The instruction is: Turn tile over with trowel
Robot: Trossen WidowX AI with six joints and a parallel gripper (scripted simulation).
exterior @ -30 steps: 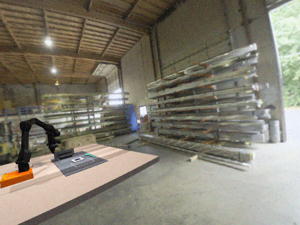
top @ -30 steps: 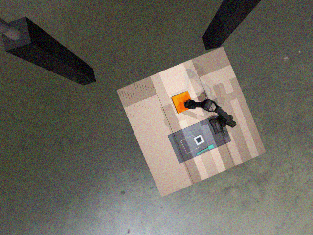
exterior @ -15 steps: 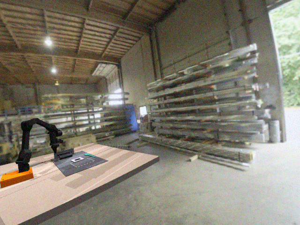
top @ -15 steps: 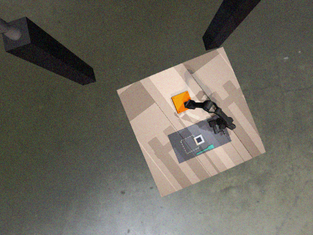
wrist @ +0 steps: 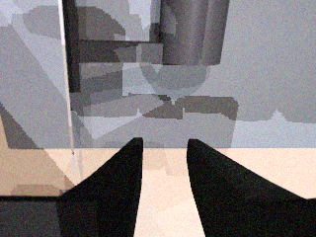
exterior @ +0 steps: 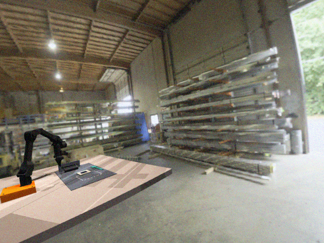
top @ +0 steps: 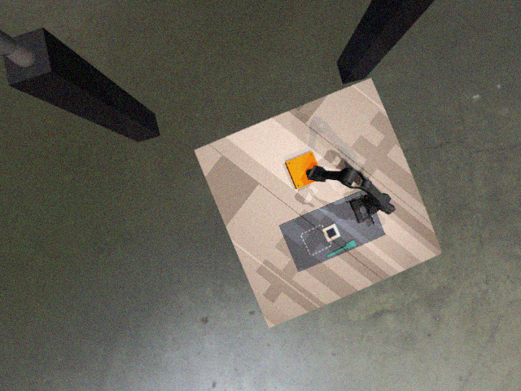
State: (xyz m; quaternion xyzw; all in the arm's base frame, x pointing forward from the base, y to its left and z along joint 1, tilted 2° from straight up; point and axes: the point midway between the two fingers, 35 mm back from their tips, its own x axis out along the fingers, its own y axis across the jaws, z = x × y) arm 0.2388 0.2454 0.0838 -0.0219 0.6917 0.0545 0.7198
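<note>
The white tile [top: 330, 232] [exterior: 83, 172] lies flat on the grey mat [top: 294, 248] [exterior: 78, 183] [wrist: 276, 74], its black square mark facing up. It sits at the right edge of the dashed outline [top: 302, 240]. A small teal tool [top: 340, 248] [exterior: 96, 167] lies on the mat just beyond the tile. My gripper [top: 356, 204] [exterior: 59, 164] [wrist: 164, 147] points down low over the mat's edge nearest the arm's base, right beside the trowel and well apart from the tile. Its fingers stand a little apart with nothing between them.
The dark-handled trowel [top: 361, 215] [exterior: 69, 166] stands on the mat right beside my gripper. The arm's orange base [top: 299, 170] [exterior: 16, 192] sits on the beige table [top: 252, 202] [exterior: 117, 177]. The table edge drops off past the mat.
</note>
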